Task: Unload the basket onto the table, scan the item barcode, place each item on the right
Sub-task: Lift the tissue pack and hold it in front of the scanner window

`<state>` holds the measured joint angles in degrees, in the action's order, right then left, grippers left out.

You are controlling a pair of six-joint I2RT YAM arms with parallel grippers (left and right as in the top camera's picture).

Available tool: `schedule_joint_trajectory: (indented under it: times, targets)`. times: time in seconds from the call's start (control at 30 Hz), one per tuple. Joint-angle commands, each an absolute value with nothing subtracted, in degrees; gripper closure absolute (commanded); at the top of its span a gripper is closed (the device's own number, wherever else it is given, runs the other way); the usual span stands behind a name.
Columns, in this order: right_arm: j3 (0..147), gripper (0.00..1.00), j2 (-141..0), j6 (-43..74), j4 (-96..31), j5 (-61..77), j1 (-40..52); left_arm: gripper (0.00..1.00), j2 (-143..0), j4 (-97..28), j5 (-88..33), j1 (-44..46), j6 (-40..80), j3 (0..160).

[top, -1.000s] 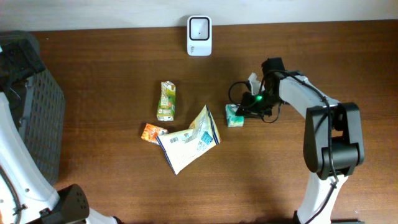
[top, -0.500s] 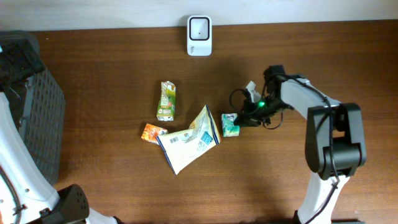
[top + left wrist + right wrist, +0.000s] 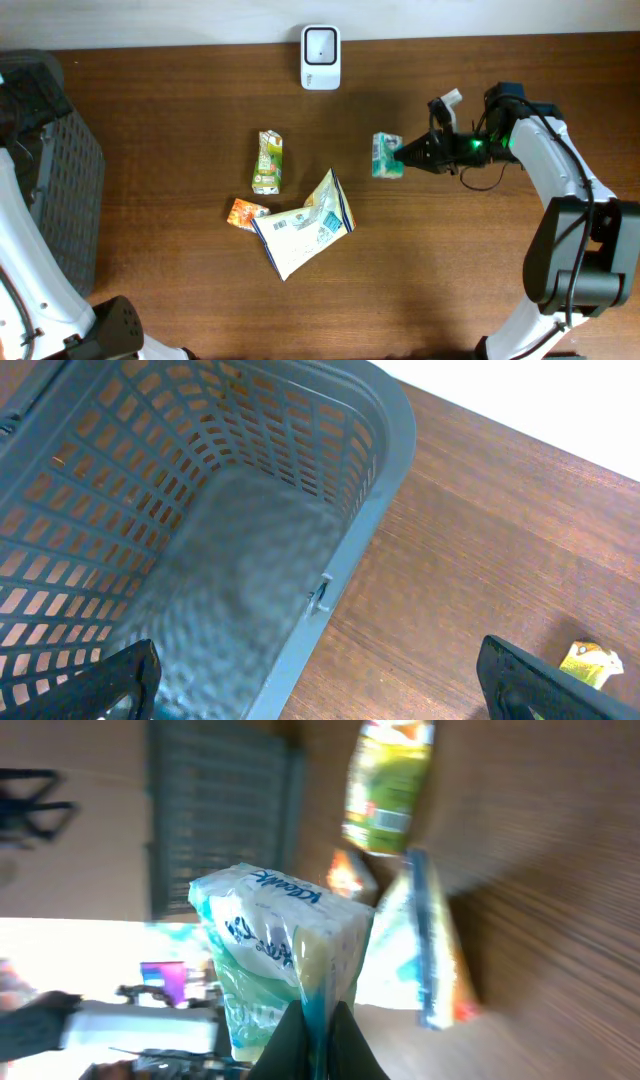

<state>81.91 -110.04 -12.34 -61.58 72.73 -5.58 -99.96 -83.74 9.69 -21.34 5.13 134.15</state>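
1. Since a second ago the right arm has risen. Its right gripper has carried the tissue pack away from its spot just beside the snack bag. The pack now sits below and to the right of the scanner, nearer to it than before. The claw is clamped shut on the pack's thin wrapper edge. In the wrist view the pack stands out past the fingertips, which we read as a hold meant to leave its broad faces uncovered for scanning. We cannot see a barcode on the face that shows.
2. The basket lies far to the left of the scanner, at the table's edge. We judge it is parked there to take scanned goods. The left gripper hangs over the basket's rim with its jaws spread wide and nothing between them, apparently waiting well clear of the scanner.
3. The snack bag lies flat below the scanner, slightly left of it, with its printed side up.
4. The scanner stands at the table's far edge with its window facing upward. We think the pack must therefore be brought over it and turned barcode-down.
5. The green carton lies on its side below and left of the scanner, above the snack bag.
6. The orange packet lies farther below-left of the scanner and touches the snack bag's corner. Like the other loose items, it looks to be waiting its turn.
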Motion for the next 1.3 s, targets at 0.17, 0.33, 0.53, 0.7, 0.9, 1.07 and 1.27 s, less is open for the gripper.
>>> schedule_joint_trajectory:
  times: [0.17, 0.33, 0.53, 0.7, 0.9, 1.07, 1.27]
  targets:
    - [84.31, 0.96, -105.73, -13.47, -61.80, 83.68, -5.21, 0.01, -100.16, -83.66, 9.69, -21.54, 4.23, 134.67]
    - [87.74, 0.96, -102.50, -13.04, -63.33, 82.76, -5.21, 0.01, -100.16, -83.66, 9.72, -21.54, 4.23, 134.67]
    - [93.49, 0.96, -100.40, -9.61, -64.77, 85.69, -5.21, 0.01, -100.16, -83.66, 9.72, -21.54, 4.23, 134.67]
    - [94.19, 0.96, -100.42, -8.86, -64.75, 81.49, -4.54, 0.01, -100.16, -83.66, 9.72, -21.54, 4.23, 134.67]
    - [100.03, 0.96, -100.51, 1.83, -64.47, 41.80, 3.70, 0.01, -100.16, -83.66, 9.72, -21.54, 4.23, 134.67]
    - [108.79, 0.96, -101.69, 7.84, -58.15, 2.96, 16.53, 0.01, -100.16, -83.66, 9.69, -21.54, 4.23, 134.67]
    - [108.79, 0.96, -109.23, -7.40, -33.91, -23.53, 26.59, 0.01, -100.16, -83.66, 9.72, -21.54, 4.23, 134.67]
